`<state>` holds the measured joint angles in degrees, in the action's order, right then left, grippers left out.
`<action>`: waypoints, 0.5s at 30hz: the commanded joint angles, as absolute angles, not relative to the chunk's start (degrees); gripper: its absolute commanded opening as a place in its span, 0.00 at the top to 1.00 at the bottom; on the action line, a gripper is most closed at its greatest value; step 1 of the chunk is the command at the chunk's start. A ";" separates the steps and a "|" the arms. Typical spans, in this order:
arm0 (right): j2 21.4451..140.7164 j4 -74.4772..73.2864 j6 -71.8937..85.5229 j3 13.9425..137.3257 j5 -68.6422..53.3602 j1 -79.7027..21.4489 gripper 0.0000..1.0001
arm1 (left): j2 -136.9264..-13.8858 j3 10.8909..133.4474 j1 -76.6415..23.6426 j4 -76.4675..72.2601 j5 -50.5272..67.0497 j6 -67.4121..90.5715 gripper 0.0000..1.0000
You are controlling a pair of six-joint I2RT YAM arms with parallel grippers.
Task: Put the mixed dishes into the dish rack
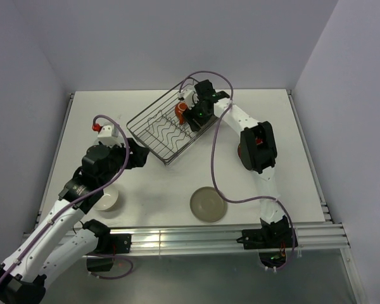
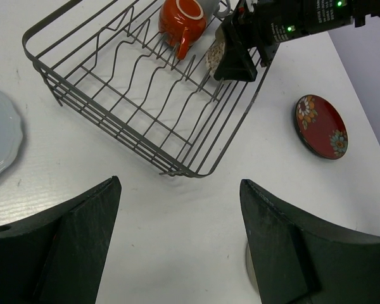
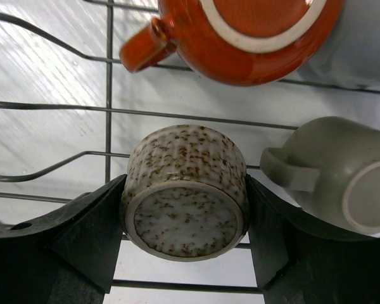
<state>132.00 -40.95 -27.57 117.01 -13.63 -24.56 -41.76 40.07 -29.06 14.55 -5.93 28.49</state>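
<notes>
The dish rack (image 1: 168, 130) stands at the back middle of the table. My right gripper (image 3: 185, 183) reaches into its far right corner (image 1: 193, 114) and is shut on a speckled beige cup (image 3: 185, 202), whose base faces the camera. In the rack beside it lie an orange-red mug (image 3: 240, 38) and a grey cup (image 3: 342, 177). My left gripper (image 2: 180, 182) hangs open and empty over bare table just before the rack's near corner (image 1: 142, 155). On the table rest a cream bowl (image 1: 106, 200), an olive-grey plate (image 1: 208, 204), a red floral plate (image 2: 321, 126) and a pale white plate (image 2: 0, 136).
The right arm's elbow (image 1: 258, 147) hangs over the red plate in the top view. White walls close in the table on three sides. A metal rail (image 1: 196, 237) runs along the near edge.
</notes>
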 commanded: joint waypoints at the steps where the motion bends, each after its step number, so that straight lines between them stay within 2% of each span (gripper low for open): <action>1: 132.71 -41.31 -28.04 120.23 -11.34 -24.87 0.99 | -40.61 39.81 -28.92 13.71 -6.86 29.71 0.18; 7: 133.77 -41.13 -27.60 119.88 -8.35 -24.87 0.88 | -40.34 39.99 -28.92 14.24 -7.03 30.06 0.18; 8: 133.77 -40.96 -27.51 119.88 -8.00 -24.87 0.81 | -40.34 39.99 -28.92 14.24 -7.03 30.06 0.18; 10: 133.86 -41.04 -27.42 119.80 -7.47 -24.87 0.74 | -40.25 39.90 -28.92 14.24 -7.03 30.23 0.18; 11: 133.77 -40.96 -27.33 119.79 -7.38 -24.87 0.65 | -40.25 39.90 -28.92 14.15 -7.03 30.32 0.18; 13: 133.60 -41.04 -27.33 119.62 -7.21 -24.87 0.57 | -40.25 39.90 -28.92 14.24 -7.12 30.41 0.18; 15: 133.07 -40.96 -27.25 119.18 -7.12 -24.87 0.46 | -40.25 39.99 -28.92 14.33 -7.12 30.50 0.18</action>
<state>133.43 -41.30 -27.51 117.12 -8.93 -24.62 -41.06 40.07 -29.06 14.90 -6.22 29.71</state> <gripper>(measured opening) 0.742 0.822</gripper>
